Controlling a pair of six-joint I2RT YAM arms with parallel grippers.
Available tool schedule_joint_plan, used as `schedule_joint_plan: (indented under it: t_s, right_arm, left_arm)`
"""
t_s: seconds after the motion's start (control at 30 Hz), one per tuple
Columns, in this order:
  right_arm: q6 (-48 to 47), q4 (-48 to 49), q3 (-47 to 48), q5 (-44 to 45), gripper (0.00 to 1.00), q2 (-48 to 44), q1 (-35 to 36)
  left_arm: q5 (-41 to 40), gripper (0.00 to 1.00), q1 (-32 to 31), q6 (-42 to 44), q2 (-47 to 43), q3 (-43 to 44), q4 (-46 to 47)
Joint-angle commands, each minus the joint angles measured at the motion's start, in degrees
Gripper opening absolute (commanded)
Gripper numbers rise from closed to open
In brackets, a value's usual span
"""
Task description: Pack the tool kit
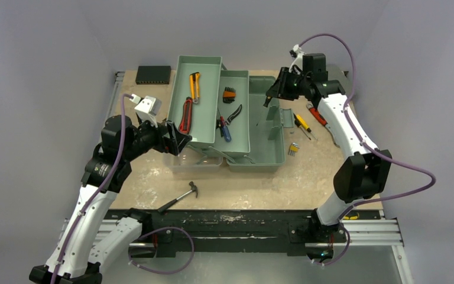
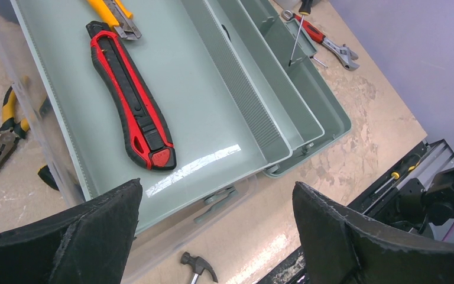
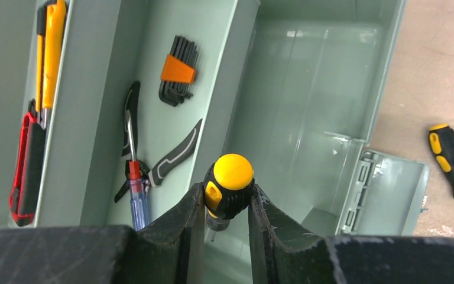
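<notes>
Packing partly done: left gripper (image 2: 216,232), jaws wide and empty; hammer (image 1: 180,194) loose on the worktop (image 1: 248,189); open tool kit (image 1: 267,151) at centre, trays holding red knife (image 1: 185,115) and pliers (image 1: 229,120); right gripper (image 3: 226,198), jaws clamping a screwdriver (image 3: 232,176) over the main compartment; loose screwdrivers (image 1: 302,125) and wrench (image 1: 318,115) outside.

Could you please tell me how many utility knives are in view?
2. The red-and-black plastic utility knife and the yellow utility knife both lie in the sage-green toolbox's leftmost fold-out tray; others might be hidden.

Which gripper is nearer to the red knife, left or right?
Left. The left gripper hovers open at the near end of the red knife; the right gripper, shut on a screwdriver, is over the toolbox bin beyond the trays.
</notes>
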Motion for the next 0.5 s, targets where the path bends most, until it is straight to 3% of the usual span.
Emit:
schedule_joint_plan:
  t_s: [0.0, 0.23, 0.47]
  right_arm:
    - [-3.18, -1.63, 4.03, 2.38, 0.0, -0.18, 1.88]
    - [-4.13, -4.22, 5.27, 7.0, 0.0, 2.6, 3.88]
    - [-5.55, -8.0, 5.41, 3.41, 0.0, 7.11, 4.78]
  left_arm:
    - [-0.23, 0.94, -0.24, 0.23, -0.26, 0.65, 1.83]
    - [-0.17, 0.94, -0.25, 0.24, -0.24, 0.64, 1.74]
    - [0.32, 0.94, -0.23, 0.06, 0.12, 0.67, 1.82]
